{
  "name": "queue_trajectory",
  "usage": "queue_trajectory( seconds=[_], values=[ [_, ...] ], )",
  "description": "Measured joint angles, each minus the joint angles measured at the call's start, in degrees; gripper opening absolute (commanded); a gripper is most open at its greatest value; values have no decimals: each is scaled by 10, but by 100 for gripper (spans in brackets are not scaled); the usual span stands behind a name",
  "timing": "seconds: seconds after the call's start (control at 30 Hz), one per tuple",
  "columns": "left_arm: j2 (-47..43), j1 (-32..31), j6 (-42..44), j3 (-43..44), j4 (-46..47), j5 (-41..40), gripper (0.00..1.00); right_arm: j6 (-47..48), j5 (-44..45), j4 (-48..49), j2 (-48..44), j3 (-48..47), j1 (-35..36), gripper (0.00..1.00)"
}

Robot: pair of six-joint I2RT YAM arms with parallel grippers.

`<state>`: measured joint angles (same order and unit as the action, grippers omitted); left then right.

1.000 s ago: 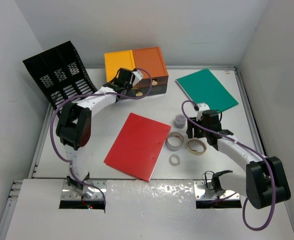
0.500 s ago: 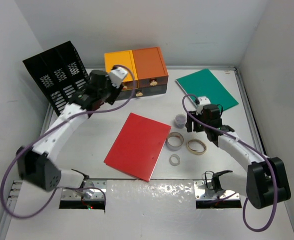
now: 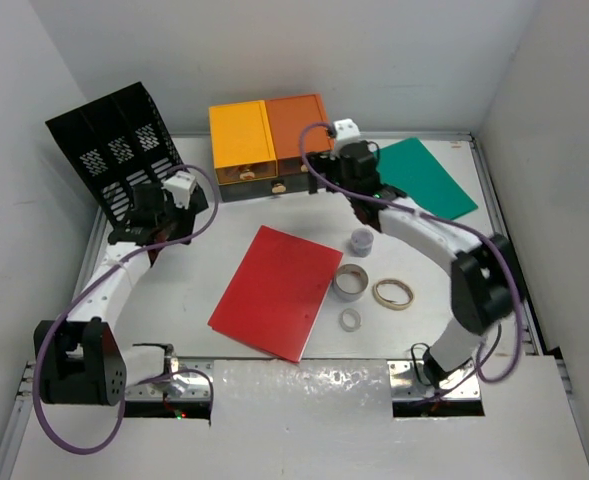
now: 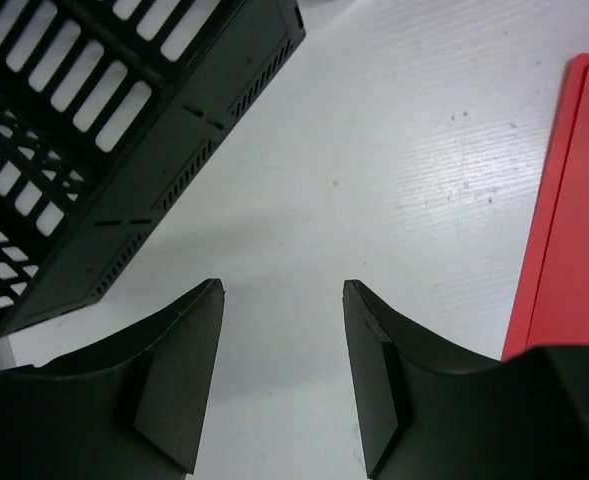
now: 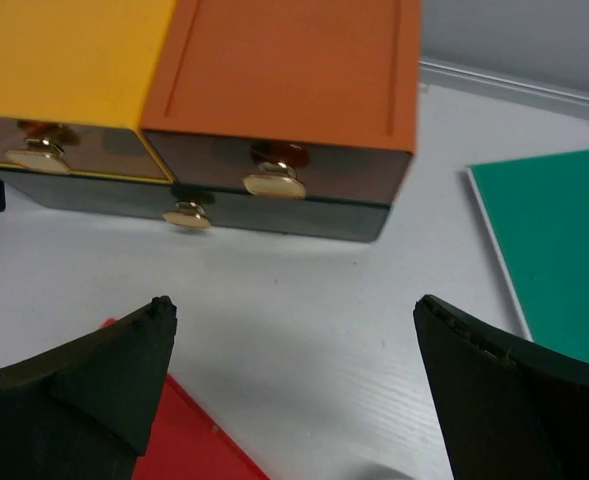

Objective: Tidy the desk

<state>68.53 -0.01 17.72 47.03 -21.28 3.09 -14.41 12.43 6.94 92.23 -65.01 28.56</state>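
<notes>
Black right claw (image 5: 294, 310): spread wide, empty, facing the drawers.
Ahead of it: orange drawer box (image 5: 284, 80), with its brass knob (image 5: 272, 183) slightly left of centre.
Step, likely: centre that knob between the fingers before closing.
Left claw (image 4: 282, 300): parted, empty, black rack (image 4: 94, 130) to its front-left.
Desk (image 4: 404, 150): white, finely ribbed, lying beneath both claws.

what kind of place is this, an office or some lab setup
Likely a lab test cell staged as an office: plain white walls box in the desk, which carries a black mesh file rack, a yellow-and-orange drawer box and tape rolls.
</notes>
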Motion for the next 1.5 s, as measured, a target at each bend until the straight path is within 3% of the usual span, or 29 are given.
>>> queue_trajectory(
  seconds=[0.1,0.13,0.17,0.2,0.23,0.57,0.83,0.93,1.17,1.3,1.5],
  values=[
    [-6,0,14,-27,44,-2,50,5,12,2,96,-86,15,96],
    [-12,0,16,-45,65,-9,50,6,16,3,125,-110,17,90],
    [-17,0,21,-63,82,-16,50,7,21,3,148,-129,19,75],
    [-21,0,24,-79,92,-23,50,11,26,3,171,-145,19,66],
    [-23,2,28,-93,99,-28,50,10,32,3,186,-155,20,61],
    [-6,6,43,-109,138,-24,50,14,116,22,282,-233,35,66],
    [3,8,45,-109,138,-23,50,20,160,48,329,-262,52,61],
    [4,8,45,-109,138,-21,51,25,179,48,335,-264,53,52],
    [7,8,45,-109,138,-16,51,23,205,65,335,-256,53,10],
    [7,8,46,-108,138,-18,51,22,207,85,332,-240,54,0],
    [7,8,50,-108,137,-20,51,22,218,146,278,-137,74,0]
  ],
)
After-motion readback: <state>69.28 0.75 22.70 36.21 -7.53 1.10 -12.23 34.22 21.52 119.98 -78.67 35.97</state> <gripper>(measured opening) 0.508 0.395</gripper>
